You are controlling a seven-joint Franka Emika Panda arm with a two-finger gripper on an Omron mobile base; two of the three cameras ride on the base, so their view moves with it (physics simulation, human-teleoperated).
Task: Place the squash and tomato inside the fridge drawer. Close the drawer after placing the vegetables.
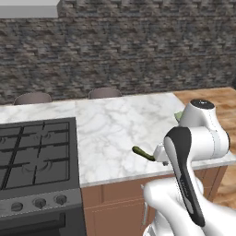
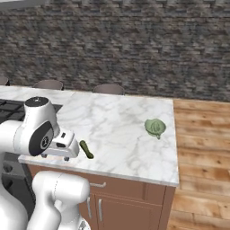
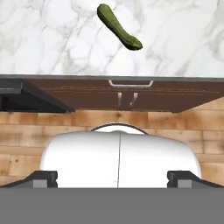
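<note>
Squash point(image 2: 86, 149) lying flat near marble counter point(image 2: 121, 126) front edge, long axis diagonal to it, hand point(image 3: 118, 179) fingers spread wide, nothing held

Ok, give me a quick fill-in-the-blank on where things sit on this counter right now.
1. The squash lies on the ____ counter, near its front edge.
2. The green citrus juicer sits near the counter's ____ end in the right base view.
3. In the left base view, a gas ____ is set into the counter's left part.
4. The gripper holds ____.

Missing words: marble; right; stove; nothing
</note>
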